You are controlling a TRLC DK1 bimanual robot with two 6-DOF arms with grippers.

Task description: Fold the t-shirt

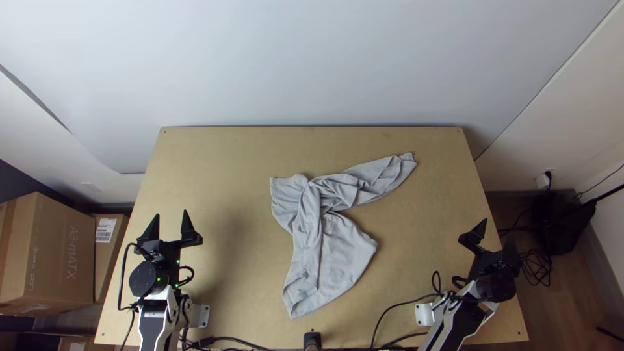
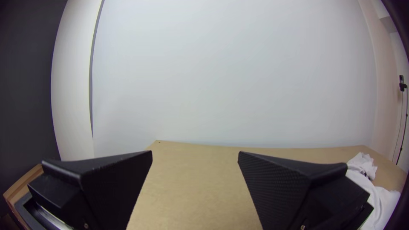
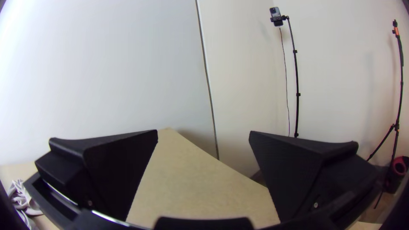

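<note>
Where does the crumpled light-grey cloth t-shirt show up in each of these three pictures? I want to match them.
Top view: the light-grey cloth t-shirt lies bunched near the picture's middle.
Left wrist view: t-shirt at the picture's margin, past one finger of the left gripper.
Right wrist view: t-shirt at the margin, past one finger of the right gripper.
Shared landmark: the light wooden table.

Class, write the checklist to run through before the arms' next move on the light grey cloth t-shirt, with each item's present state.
1. Left black wide-fingered gripper open: ok.
2. Right black wide-fingered gripper open: ok.
3. Both grippers apart from the light grey cloth t-shirt: ok.
4. Shirt wholly on the light wooden table: ok.
5. Shirt spread flat: not ok, bunched and twisted.
6. Shirt right side out: cannot tell.
</note>
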